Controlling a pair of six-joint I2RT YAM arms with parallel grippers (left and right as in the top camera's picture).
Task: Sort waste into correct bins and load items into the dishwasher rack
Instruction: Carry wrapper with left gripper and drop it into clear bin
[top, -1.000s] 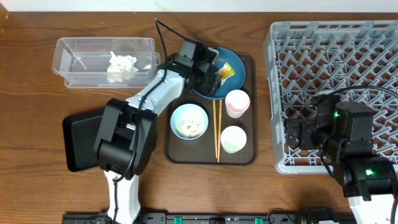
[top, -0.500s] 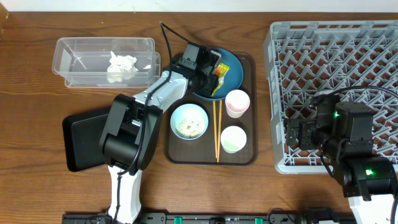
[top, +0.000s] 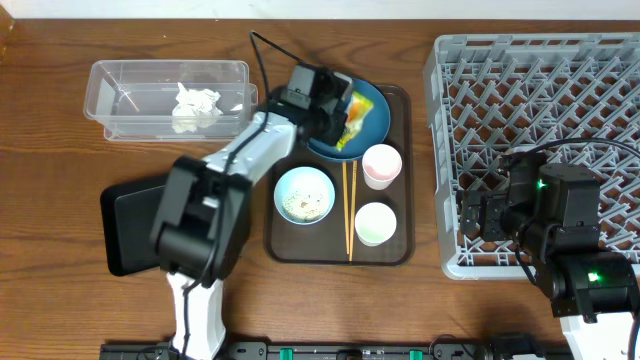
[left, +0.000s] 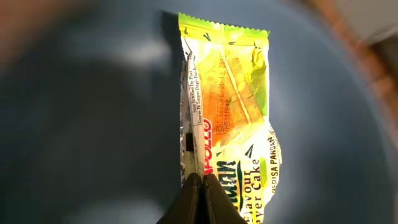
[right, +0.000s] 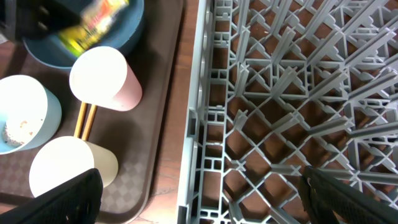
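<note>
Snack wrapper (left: 230, 106) (yellow-green) in left end effector (left: 201, 178).

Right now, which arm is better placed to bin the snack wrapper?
Left: the left gripper is shut on the wrapper at the blue plate; the right gripper stands open by the rack.

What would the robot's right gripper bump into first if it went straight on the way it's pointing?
Probably the dishwasher rack. Its grey edge wall sits straight ahead, right between the open fingers of the right gripper. How far away it is, the picture doesn't make clear.
</note>
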